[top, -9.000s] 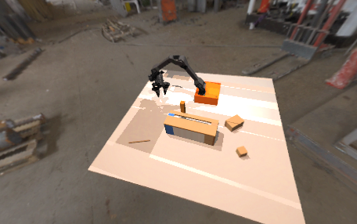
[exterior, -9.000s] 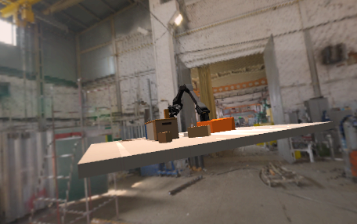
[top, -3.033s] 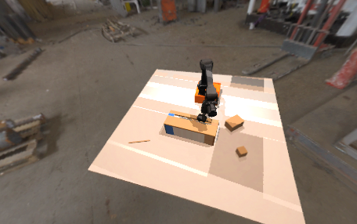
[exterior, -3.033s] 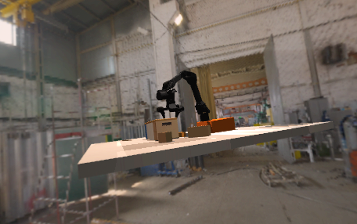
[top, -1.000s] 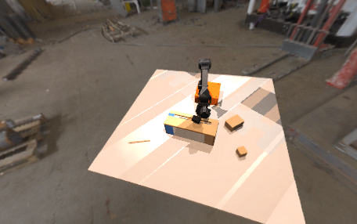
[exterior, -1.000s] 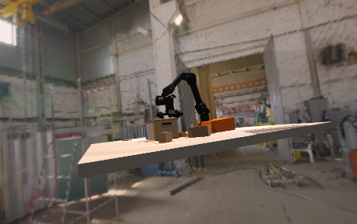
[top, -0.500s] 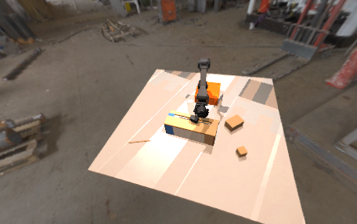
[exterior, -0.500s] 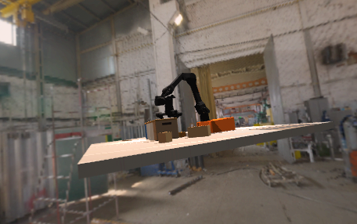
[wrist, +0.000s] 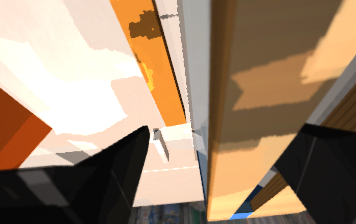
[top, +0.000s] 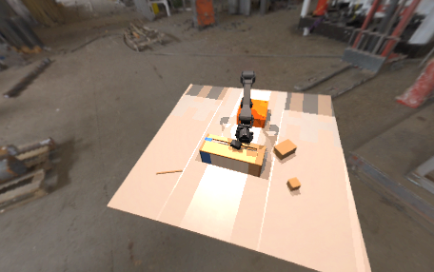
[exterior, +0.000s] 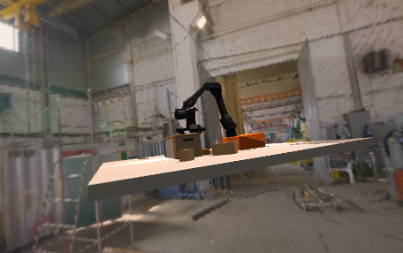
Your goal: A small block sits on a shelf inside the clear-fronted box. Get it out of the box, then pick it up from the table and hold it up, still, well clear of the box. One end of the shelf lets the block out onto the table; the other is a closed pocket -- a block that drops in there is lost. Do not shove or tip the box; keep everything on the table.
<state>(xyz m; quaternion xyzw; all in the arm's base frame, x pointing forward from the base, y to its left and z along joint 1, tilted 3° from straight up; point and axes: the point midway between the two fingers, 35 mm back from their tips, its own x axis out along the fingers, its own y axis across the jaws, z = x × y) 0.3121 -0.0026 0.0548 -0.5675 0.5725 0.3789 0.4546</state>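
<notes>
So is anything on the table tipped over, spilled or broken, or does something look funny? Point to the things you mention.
Nothing looks spilled or broken. The long cardboard box with a blue end (top: 231,153) stands upright. One slightly funny thing: the thin brown stick (top: 169,172) lies off by itself beyond the box's blue end, but I can't tell whether it belongs there.

workshop or factory hall | overhead yellow hoist (exterior: 26,15), concrete floor (exterior: 256,221), tall plastered wall (exterior: 274,31) (rather scuffed)
</notes>
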